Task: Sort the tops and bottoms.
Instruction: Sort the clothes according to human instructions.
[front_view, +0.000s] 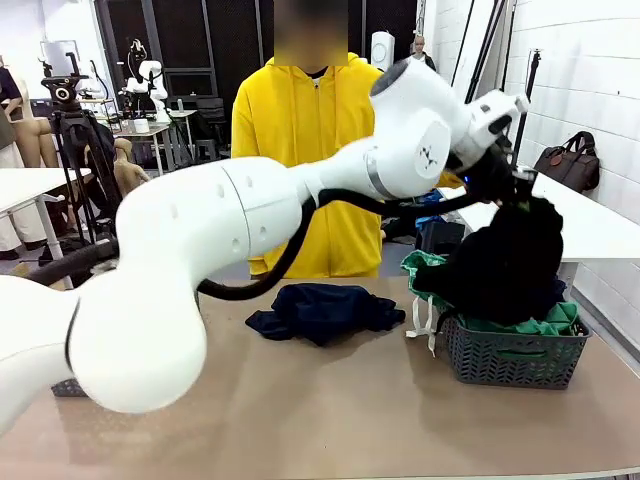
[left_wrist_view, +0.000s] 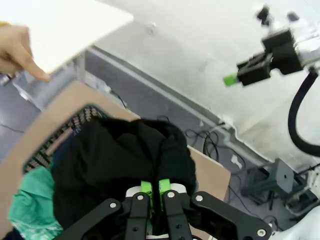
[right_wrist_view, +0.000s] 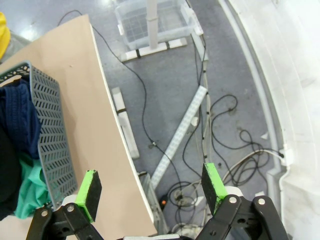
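Black cloth, a bunched black garment (front_view: 508, 262), hangs over the grey basket (front_view: 510, 358) at the table's right end, and it hides the left gripper's fingertips in the front view. The left wrist view shows that left gripper (left_wrist_view: 155, 187) pinched tight on the garment's top edge (pads nearly touching through the cloth). The white arm blocks much of the person in the yellow hoodie (front_view: 300, 130). A green garment (front_view: 535, 325) with white cords spills from the basket; a navy garment (front_view: 325, 308) lies mid-table. The right gripper (right_wrist_view: 152, 187) hangs wide apart, holding nothing, beyond the table edge (right_wrist_view: 107, 135) over floor cables.
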